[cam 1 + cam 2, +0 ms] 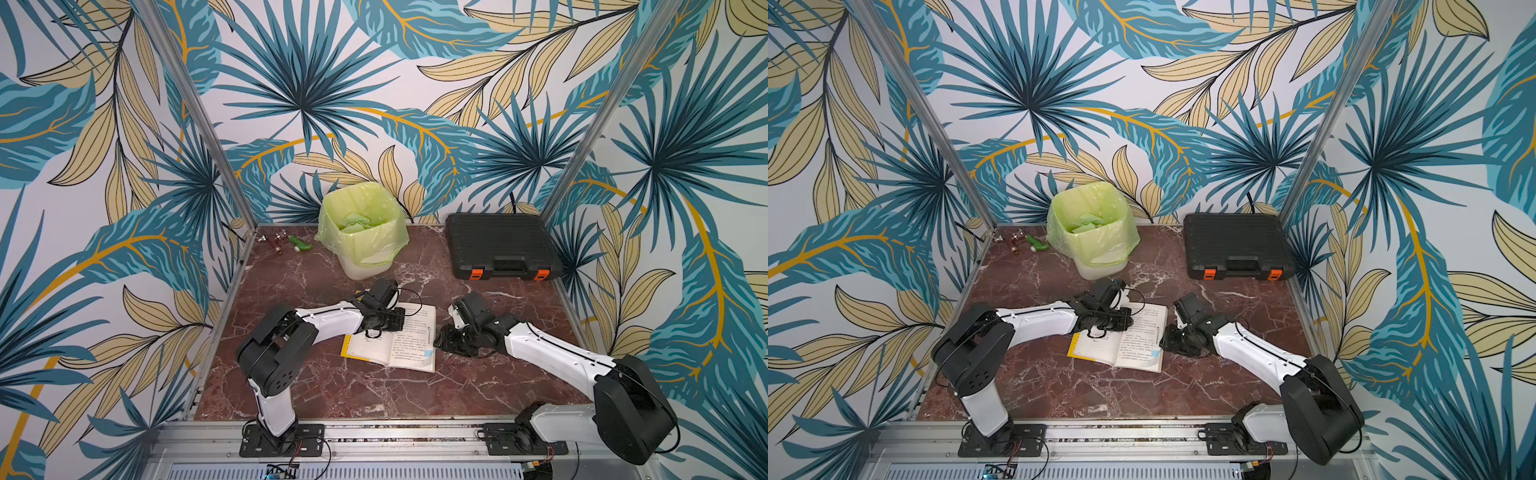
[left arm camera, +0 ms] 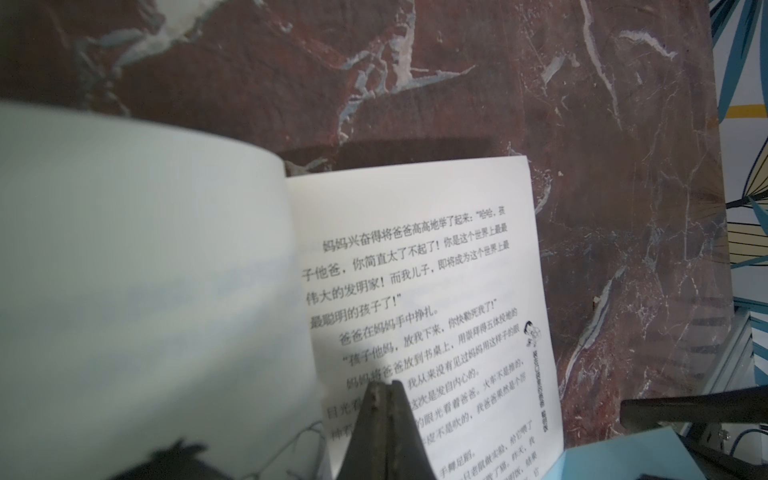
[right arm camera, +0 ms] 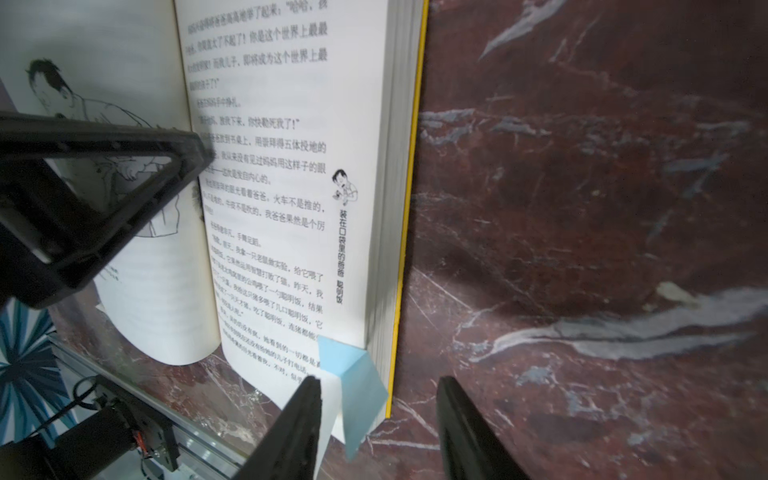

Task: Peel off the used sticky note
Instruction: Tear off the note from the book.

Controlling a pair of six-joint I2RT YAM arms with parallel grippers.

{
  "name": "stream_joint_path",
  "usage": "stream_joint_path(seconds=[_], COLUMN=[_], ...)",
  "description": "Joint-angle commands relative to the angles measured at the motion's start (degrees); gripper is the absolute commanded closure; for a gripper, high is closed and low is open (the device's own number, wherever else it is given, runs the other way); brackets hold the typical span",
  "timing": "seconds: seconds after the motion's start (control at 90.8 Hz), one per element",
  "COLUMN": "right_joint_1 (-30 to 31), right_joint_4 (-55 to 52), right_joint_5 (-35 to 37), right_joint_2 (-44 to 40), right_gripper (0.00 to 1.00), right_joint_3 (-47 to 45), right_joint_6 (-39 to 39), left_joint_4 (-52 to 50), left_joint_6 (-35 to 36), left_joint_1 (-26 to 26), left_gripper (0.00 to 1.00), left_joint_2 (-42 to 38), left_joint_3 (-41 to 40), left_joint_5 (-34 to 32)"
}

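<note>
an open book (image 1: 399, 340) lies flat on the red-brown marbled desk (image 1: 332, 386) between the two arms, its printed pages facing up. the light blue sticky note (image 1: 429, 353) sits on the corner of the page nearest the right arm, on the side toward the robot's base. in the right wrist view the note (image 3: 357, 374) is creased, with part of it bent up off the paper and jutting past the page edge. the right tool (image 3: 378, 380) is low at that corner with its jaws apart, one on each side of the note. one finger (image 3: 307, 399) is right against the note's pale underside and the other stands clear on the desk side, so nothing is gripped. the left tool (image 2: 384, 399) has its jaws closed together with nothing between them, and its tips rest on the printed page close to the gutter. in both top views a white bin with a green bag (image 1: 1100, 257) and a closed black case (image 1: 1237, 245) stand at the back of the desk, well apart from the book.
</note>
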Motion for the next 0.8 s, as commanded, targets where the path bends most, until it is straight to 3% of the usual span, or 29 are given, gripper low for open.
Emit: stream_joint_path(seconds=[0.0, 0.121, 0.419, 0.793], right_joint_1=[0.21, 0.22, 0.29, 8.8], right_joint_4=[1.11, 1.89, 2.69, 4.02], right_joint_5=[1.38, 2.6, 3.06, 5.11], right_joint_2=[0.51, 0.61, 0.51, -1.28], right_gripper=[0.59, 0.67, 1.0, 1.0], right_joint_3=[-1.52, -1.86, -2.23, 0.28], right_joint_6=[0.42, 0.26, -1.58, -8.36], left_joint_4=[0.72, 0.74, 1.03, 1.08], left_joint_6=[-0.23, -0.37, -0.5, -0.55], left_joint_1=[0.07, 0.07, 0.07, -0.32], left_gripper=[0.97, 0.97, 0.97, 0.97], left_joint_2=[1.89, 2.18, 2.23, 2.68], left_joint_3=[0.52, 0.55, 0.56, 1.11], left_joint_5=[-0.05, 0.04, 0.17, 0.26])
